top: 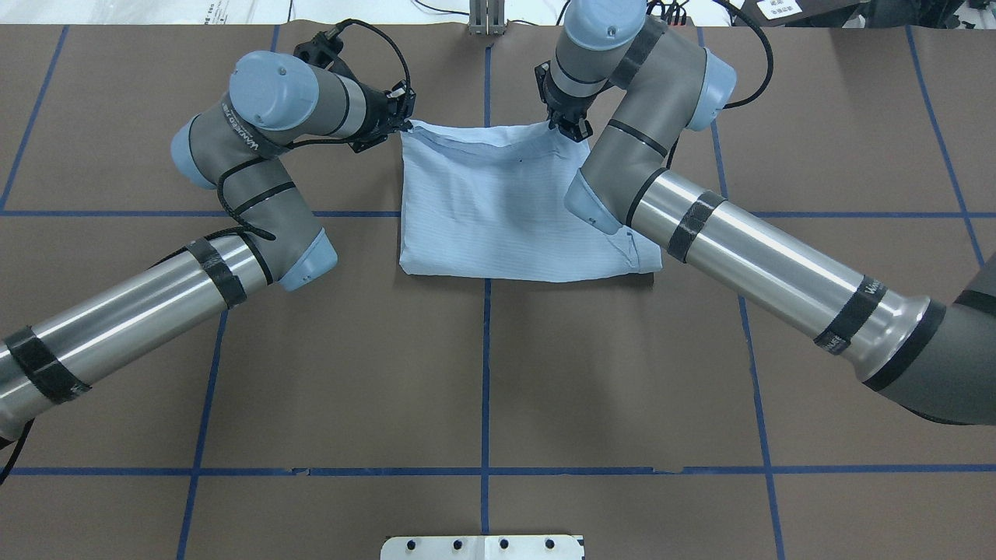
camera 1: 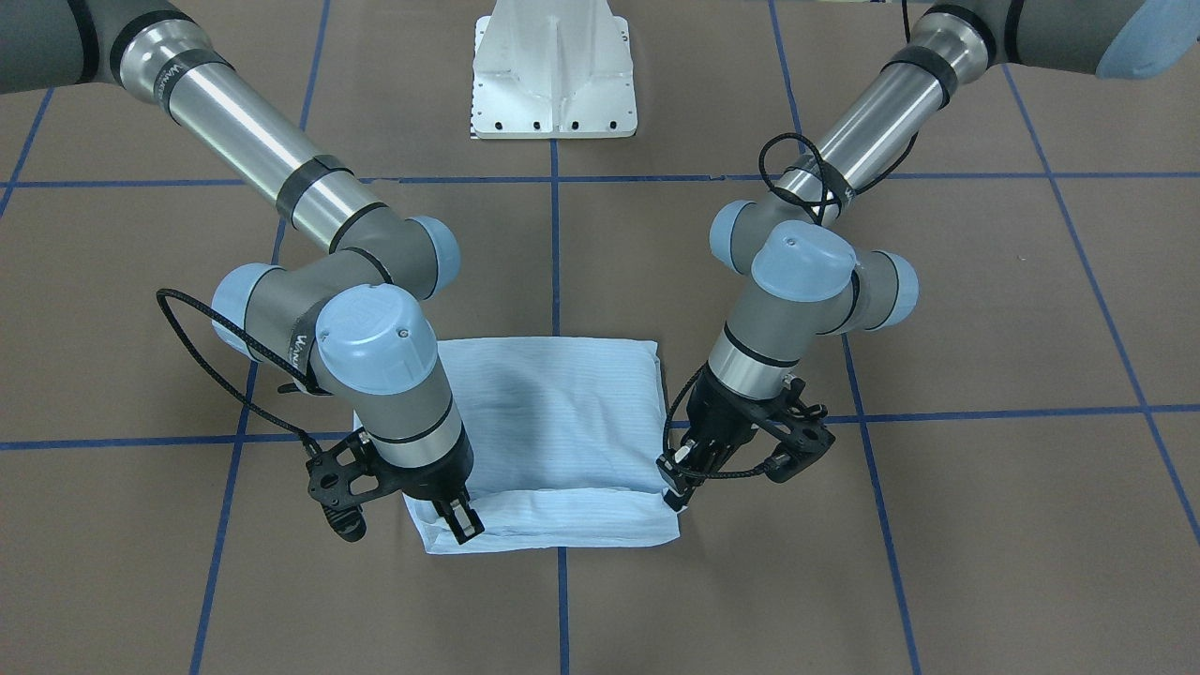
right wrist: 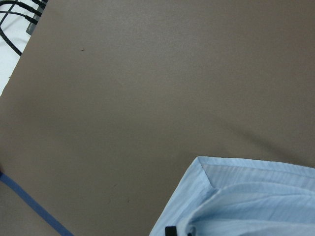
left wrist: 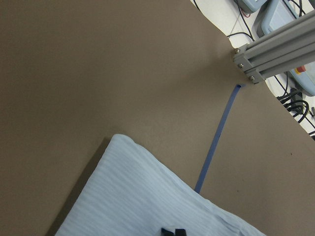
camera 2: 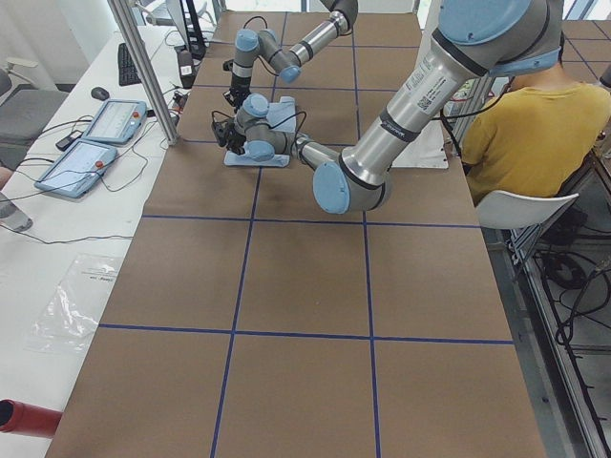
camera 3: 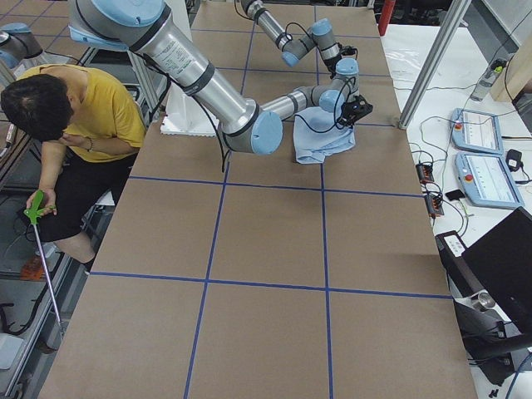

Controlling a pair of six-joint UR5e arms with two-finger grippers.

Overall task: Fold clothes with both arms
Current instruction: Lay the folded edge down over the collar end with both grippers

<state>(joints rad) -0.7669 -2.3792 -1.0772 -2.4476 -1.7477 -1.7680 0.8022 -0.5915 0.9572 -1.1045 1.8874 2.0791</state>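
Note:
The light-blue pinstriped shirt lies folded into a rough rectangle on the brown table; it also shows in the overhead view. My left gripper is at the shirt's far left corner, shut on the cloth edge; it shows in the front view. My right gripper is at the far right corner, shut on the edge; it also shows in the front view. Both wrist views show cloth right at the dark fingertips.
The white pedestal base stands behind the shirt. Blue tape lines grid the table. A person in yellow sits at the robot's side. Control tablets and an aluminium post stand past the far edge.

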